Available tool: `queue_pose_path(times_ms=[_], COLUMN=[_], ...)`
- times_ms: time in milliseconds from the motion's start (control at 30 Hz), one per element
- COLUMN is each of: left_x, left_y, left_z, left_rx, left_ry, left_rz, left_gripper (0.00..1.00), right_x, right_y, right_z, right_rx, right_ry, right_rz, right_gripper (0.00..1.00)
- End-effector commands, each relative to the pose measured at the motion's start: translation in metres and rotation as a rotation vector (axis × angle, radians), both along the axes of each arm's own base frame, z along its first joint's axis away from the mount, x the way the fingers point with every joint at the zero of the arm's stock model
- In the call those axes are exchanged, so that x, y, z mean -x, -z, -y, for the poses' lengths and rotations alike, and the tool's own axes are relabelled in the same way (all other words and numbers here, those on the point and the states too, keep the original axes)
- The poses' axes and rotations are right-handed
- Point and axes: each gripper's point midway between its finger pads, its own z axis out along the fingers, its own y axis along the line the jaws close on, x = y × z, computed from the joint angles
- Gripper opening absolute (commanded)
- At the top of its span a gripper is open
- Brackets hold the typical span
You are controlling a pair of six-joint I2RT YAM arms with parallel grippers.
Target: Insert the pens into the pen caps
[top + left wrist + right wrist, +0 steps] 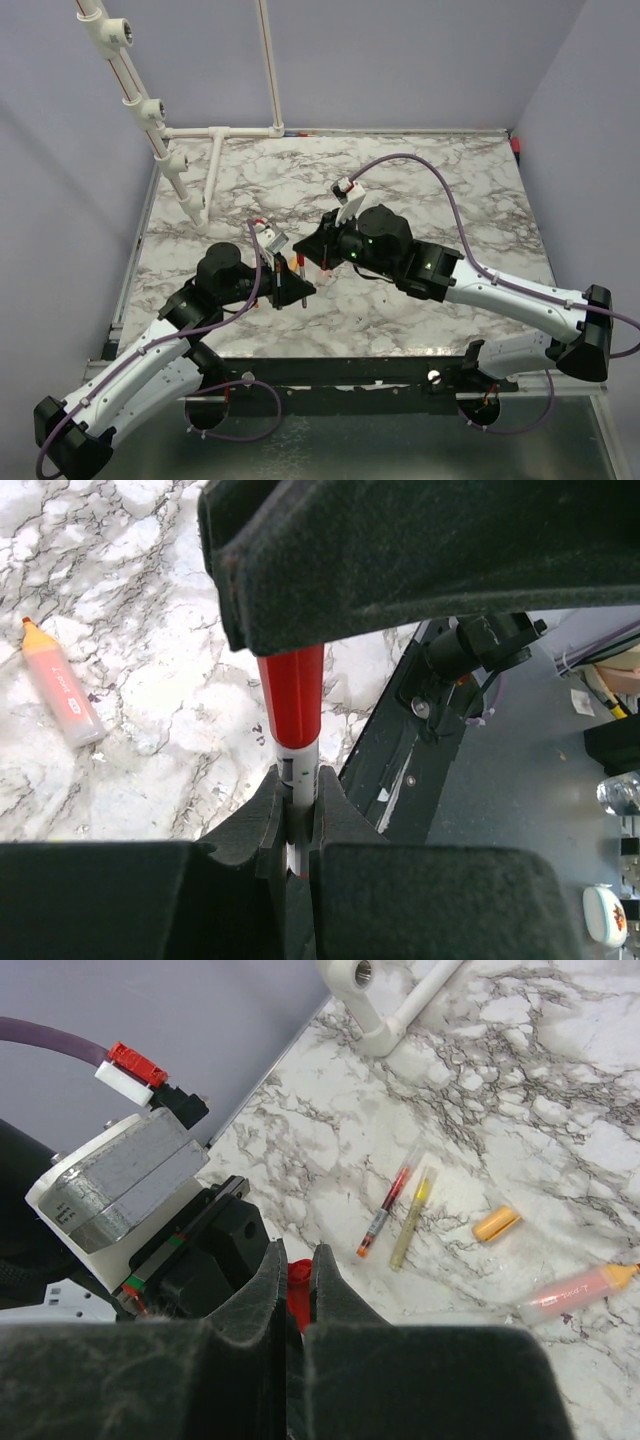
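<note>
lying on the grey-veined marble table (pixel 560 1080), pens (pixel 412 1212); lilac walls (pixel 400 60) around.

Worktop (pixel 420 180): white marble, grey-black veining. Left gripper (pixel 297 818) and right gripper (pixel 296 1280) both black. Red cap (pixel 291 700) is solid red, and the grey pen (pixel 297 772) is pale grey-white. Pink pen (pixel 62 685): salmon barrel, orange tip, small red mark. Orange cap (pixel 497 1224) is yellow-orange. Thin red pen (pixel 388 1205), thin yellow pen (pixel 412 1215). Cable (pixel 40 1032) purple, pipes (pixel 240 131) white, wall (pixel 400 60) pale lilac-grey.
</note>
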Motion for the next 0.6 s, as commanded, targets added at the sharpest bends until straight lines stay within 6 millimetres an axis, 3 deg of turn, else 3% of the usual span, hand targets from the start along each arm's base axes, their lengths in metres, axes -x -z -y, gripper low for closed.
queue_pose_path(times_ms=[0,567], left_x=[-0.023,-0.047], left_y=[-0.051,-0.084], left_z=[-0.002,0.006], left_rx=[0.056,-0.011], left_ry=[-0.085,-0.092], left_rz=[0.165,0.24], left_gripper=[0.0,0.0], right_x=[0.028,0.055], right_y=[0.034,0.061], right_z=[0.007,0.024], right_rx=[0.08,0.147], right_ry=[-0.08,-0.156], right_rz=[-0.064,-0.095], right_gripper=[0.01,0.01])
